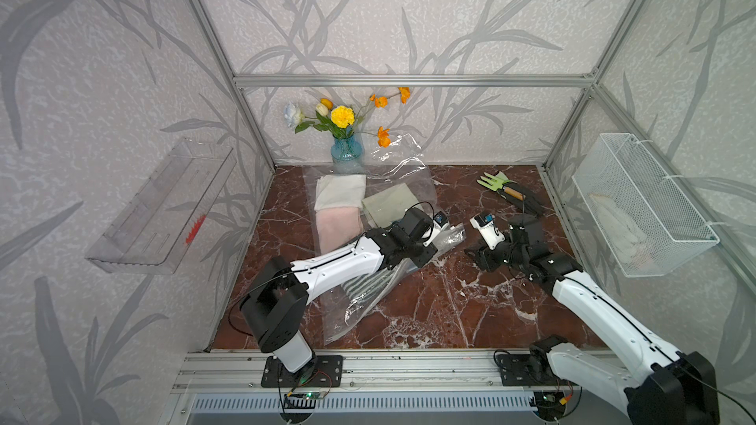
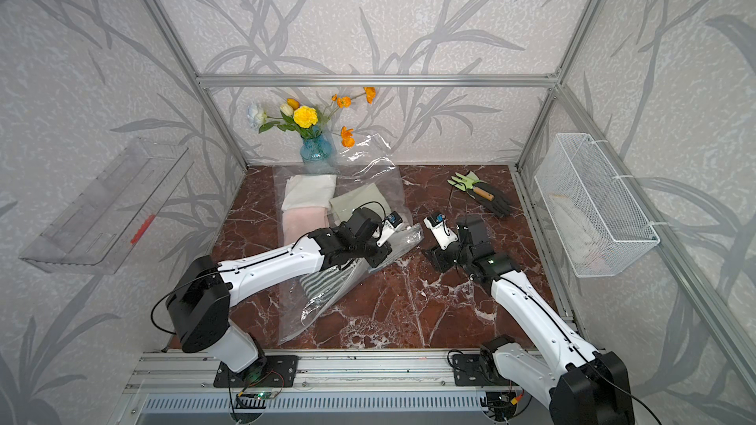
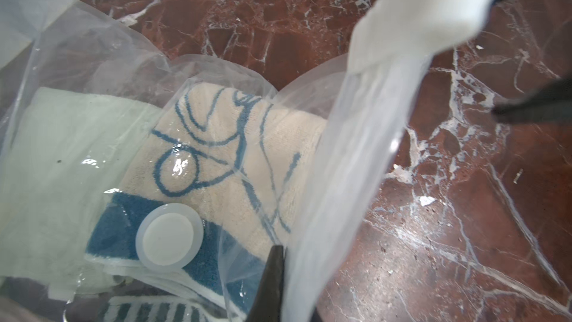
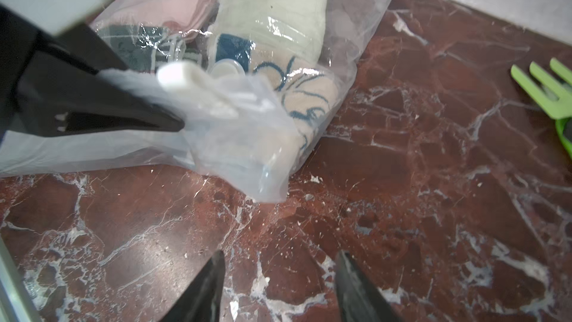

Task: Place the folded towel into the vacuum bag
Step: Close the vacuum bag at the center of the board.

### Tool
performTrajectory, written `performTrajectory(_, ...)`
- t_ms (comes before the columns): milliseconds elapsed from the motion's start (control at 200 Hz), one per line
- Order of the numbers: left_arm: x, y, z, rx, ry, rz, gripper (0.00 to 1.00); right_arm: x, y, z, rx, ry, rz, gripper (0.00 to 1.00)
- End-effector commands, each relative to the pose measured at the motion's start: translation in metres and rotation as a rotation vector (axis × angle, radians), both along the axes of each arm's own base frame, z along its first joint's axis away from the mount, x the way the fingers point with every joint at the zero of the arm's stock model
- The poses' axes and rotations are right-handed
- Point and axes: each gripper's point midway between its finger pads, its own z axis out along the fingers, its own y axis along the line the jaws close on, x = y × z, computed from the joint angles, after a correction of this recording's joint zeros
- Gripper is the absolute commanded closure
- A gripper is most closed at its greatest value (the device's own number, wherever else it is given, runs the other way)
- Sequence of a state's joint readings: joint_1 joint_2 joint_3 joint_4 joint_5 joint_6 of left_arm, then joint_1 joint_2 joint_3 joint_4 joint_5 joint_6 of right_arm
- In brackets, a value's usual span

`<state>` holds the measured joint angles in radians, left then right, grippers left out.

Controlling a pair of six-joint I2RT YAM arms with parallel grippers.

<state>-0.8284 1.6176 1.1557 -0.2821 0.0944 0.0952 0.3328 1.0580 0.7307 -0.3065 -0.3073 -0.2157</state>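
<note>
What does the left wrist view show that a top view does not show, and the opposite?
Left wrist only: the valve cap and a beige towel with blue lines, which the left arm covers from above. Top view only: the vase, rake, basket and pink towel. Both: the bag, the pale green towel and the marble table.

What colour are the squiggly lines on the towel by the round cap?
Blue, on a cream towel; clearest in the left wrist view.
</note>
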Motion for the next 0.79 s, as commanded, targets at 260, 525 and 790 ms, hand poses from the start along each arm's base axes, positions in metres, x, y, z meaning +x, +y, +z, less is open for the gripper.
performTrajectory(260, -0.011, 0.008, 0.018, -0.108, 0.046, -0.104, 1.00, 0.026, 0.049, 0.037, 0.103, -0.107, 0.316, 0.60)
performTrajectory(525, -0.010, 0.014, 0.016, -0.100, 0.082, -0.122, 1.00, 0.021, 0.058, 0.042, 0.162, -0.087, 0.441, 0.80)
performTrajectory(790, -0.004, 0.015, 0.013, -0.094, 0.099, -0.115, 1.00, 0.011, 0.062, 0.053, 0.241, -0.096, 0.497, 1.00)
